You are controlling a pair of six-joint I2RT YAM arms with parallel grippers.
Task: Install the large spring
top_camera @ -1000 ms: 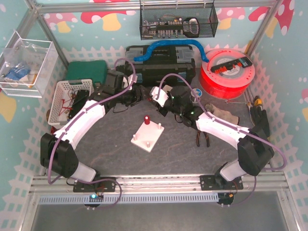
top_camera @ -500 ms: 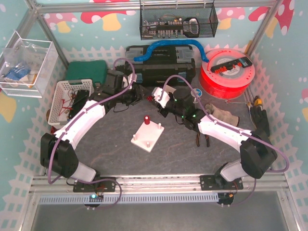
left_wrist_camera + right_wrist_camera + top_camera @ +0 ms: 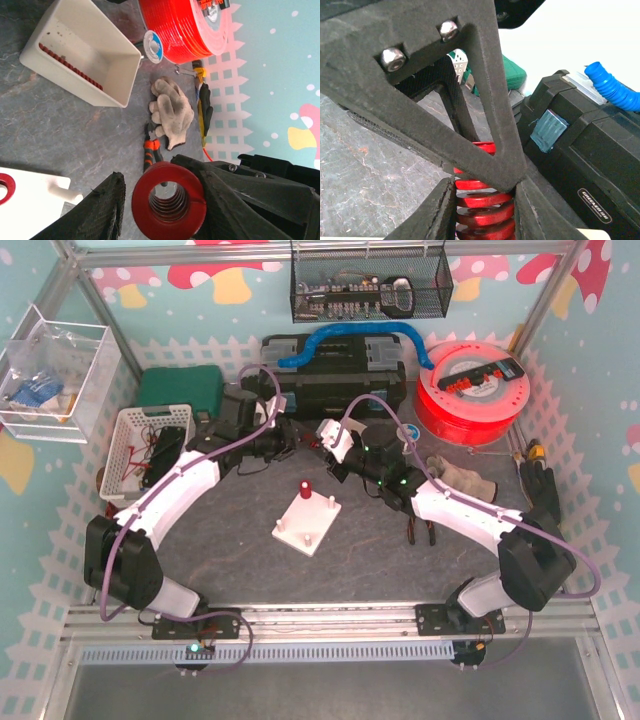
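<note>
Spring (image 3: 169, 200) check, Ben: where is it?

Ben: Up off the surface (image 3: 230, 550), caught between both sets of fingers. The right fingers (image 3: 432, 220) pinch its coils from opposite sides. The left fingers (image 3: 235, 200) flank one end, one pad against it and the other just beside. Whether that pair truly bites, I cannot tell.

Ana: How will it handle?

Ben: It's a thick red coil with a glossy finish, round, with an open bore down the middle. I'd judge it stiff and fairly heavy for its size, and not fragile. It looks slick, though: smooth paint on a round body could roll or squirt out if squeezed off-centre.

Ana: Where to hold it, then?

Ben: Across the middle of the coils, with pads on opposite sides. That leaves the lower end free, so the bore can drop over a peg.

Ana: And the target?

Ben: A white plate (image 3: 307, 521) lies below the fingers, a little nearer the arm bases. It's flat and matte, with upright pegs (image 3: 330, 499), and one carries a small red piece (image 3: 303, 487). The surface around it is grey and stone-patterned.
</note>
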